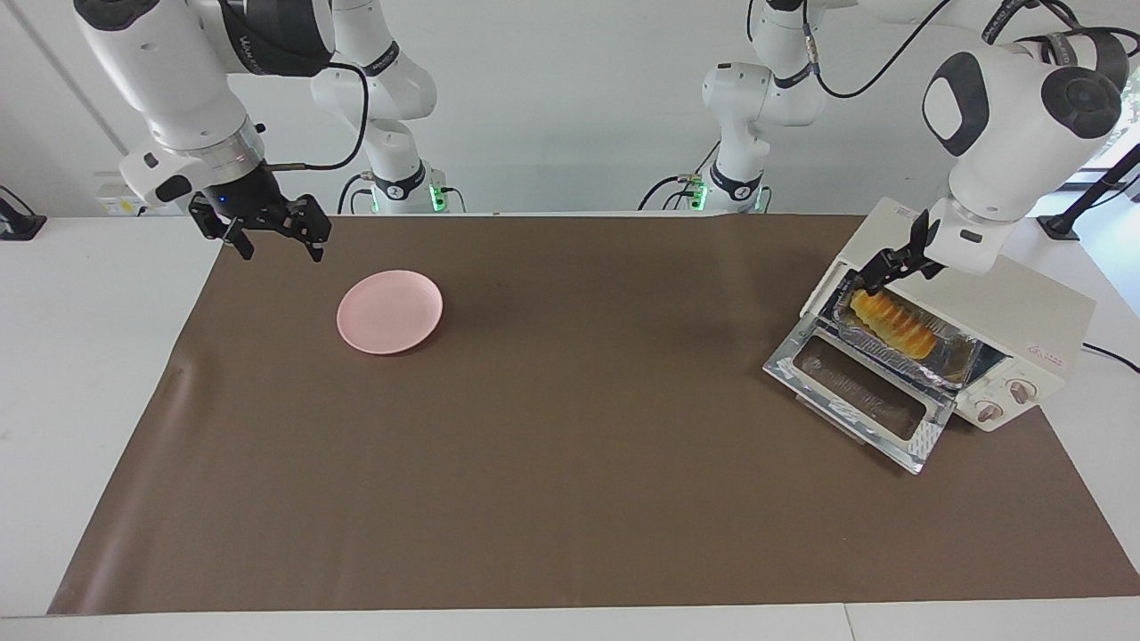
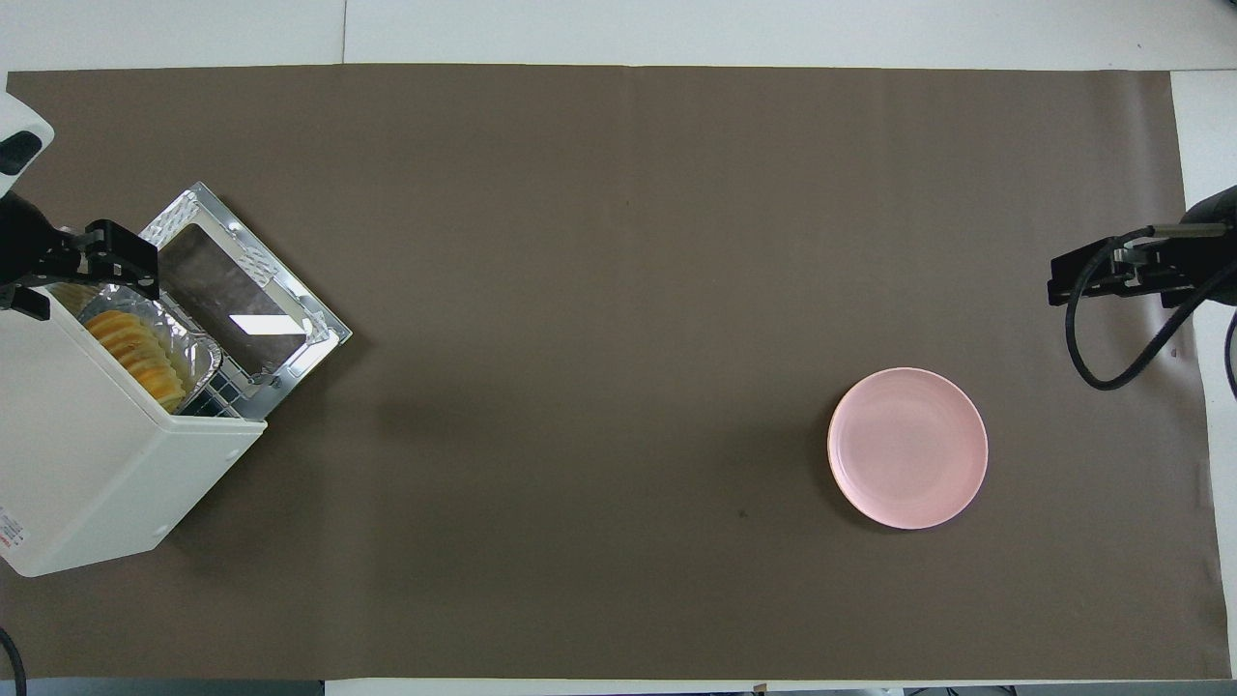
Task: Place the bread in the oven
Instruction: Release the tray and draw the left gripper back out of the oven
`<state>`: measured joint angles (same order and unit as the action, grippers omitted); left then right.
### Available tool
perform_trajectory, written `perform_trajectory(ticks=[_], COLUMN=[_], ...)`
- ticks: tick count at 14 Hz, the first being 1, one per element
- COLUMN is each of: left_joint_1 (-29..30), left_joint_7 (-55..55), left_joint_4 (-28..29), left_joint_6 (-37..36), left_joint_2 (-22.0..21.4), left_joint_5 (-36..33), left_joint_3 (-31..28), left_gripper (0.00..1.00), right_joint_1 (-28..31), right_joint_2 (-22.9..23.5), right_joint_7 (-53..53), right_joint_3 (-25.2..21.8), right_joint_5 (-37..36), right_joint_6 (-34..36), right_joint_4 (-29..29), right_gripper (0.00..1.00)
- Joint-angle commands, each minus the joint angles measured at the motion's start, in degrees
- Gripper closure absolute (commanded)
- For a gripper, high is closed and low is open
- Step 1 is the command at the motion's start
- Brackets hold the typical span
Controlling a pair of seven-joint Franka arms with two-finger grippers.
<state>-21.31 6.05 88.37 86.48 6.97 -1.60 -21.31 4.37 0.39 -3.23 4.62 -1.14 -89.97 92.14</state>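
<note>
Bread [image 1: 893, 326] sits in a crinkled foil tray [image 1: 868, 340] inside the oven [image 1: 1033, 313], lying along the tray, ridges visible. Oven is at the left arm's end of the table, at about 9 o'clock in the overhead view, 3 o'clock in the facing view. Its glass door [image 1: 859, 401] is dropped fully open, flat toward table centre; two knobs [image 1: 1004, 401] on the front panel beside the door.

Left gripper [image 1: 880, 272] is up in the air over the oven's open mouth, above the end of the bread at 12 o'clock in the facing view — fingers spread, holding nothing, clear of the loaf.

Right gripper [image 1: 276, 240] hangs over the edge of the brown mat [image 1: 570, 499] at the right arm's end, fingers apart, empty; that arm is waiting.

Pink plate [image 1: 389, 312] lies on the mat near the right gripper, at roughly 4 o'clock from it in the facing view — nothing on it, well apart from the oven.
</note>
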Motion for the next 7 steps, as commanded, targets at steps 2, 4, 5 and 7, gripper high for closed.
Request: perform_trajectory(ticks=[2, 4, 5, 7], left_joint_1=[0.31, 0.57, 2.83, 10.38], left_joint_7=[-4.73, -5.16, -5.34, -8.58], left_joint_4=[2.25, 4.08, 4.97, 5.15], left_joint_6=[-3.68, -4.66, -4.31, -3.87], left_joint_2=[-4.06, -6.25, -7.14, -7.58], left_joint_5=[-0.6, -0.6, -0.6, -0.43], left_joint_3=[0.13, 0.82, 2.4, 10.27], left_gripper=[0.0, 0.0, 0.0, 0.0], right_joint_1=[0.64, 0.64, 0.64, 0.64], right_joint_2=[-1.09, -1.09, -1.09, -1.09], right_joint_7=[1.12, 1.12, 1.12, 1.12], right_joint_3=[0.47, 0.47, 0.47, 0.47], right_joint_5=[-0.44, -0.44, -0.44, -0.44], right_joint_6=[0.32, 0.32, 0.32, 0.32], right_joint_4=[1.03, 1.03, 1.03, 1.03], right_gripper=[0.0, 0.0, 0.0, 0.0])
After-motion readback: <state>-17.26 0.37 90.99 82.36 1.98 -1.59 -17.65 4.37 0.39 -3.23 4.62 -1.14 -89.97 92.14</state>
